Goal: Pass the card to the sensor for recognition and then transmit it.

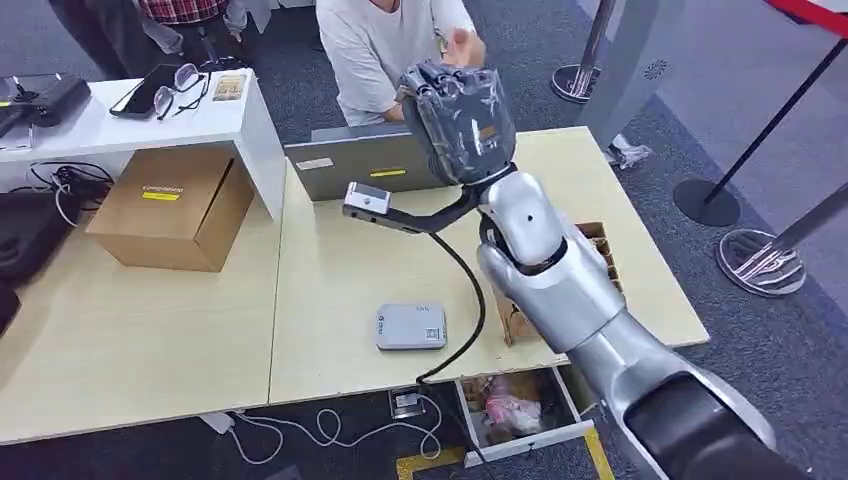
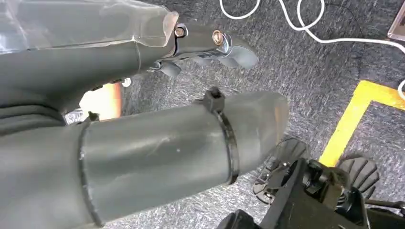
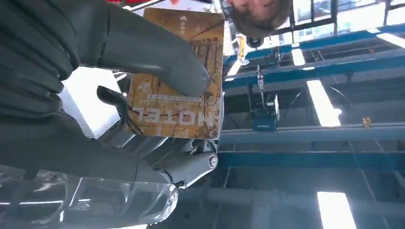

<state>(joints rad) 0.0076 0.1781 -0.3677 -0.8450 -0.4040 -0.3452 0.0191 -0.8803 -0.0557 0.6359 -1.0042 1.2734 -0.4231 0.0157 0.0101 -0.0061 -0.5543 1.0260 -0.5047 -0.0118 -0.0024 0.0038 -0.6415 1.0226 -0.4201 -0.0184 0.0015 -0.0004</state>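
Observation:
My right hand point(image 1: 458, 120) is raised high over the far side of the table, toward a seated person point(image 1: 385, 50). Up close, my right hand point(image 3: 95, 86) pinches a brown and gold hotel card point(image 3: 179, 90) between thumb and fingers. The card sensor point(image 1: 411, 326), a flat grey box, lies on the table point(image 1: 330, 270) near the front edge, well below and nearer than the raised hand. A wrist camera point(image 1: 368, 200) on a black bracket sits beside my forearm. My left hand point(image 2: 143, 114) hangs over the carpet, holding nothing.
A grey laptop point(image 1: 360, 165) stands at the table's far edge before the person. A cardboard box point(image 1: 172, 205) sits at the left under a white shelf point(image 1: 130, 115). An open carton point(image 1: 520, 320) lies behind my right forearm. Stanchion bases point(image 1: 760, 262) stand at the right.

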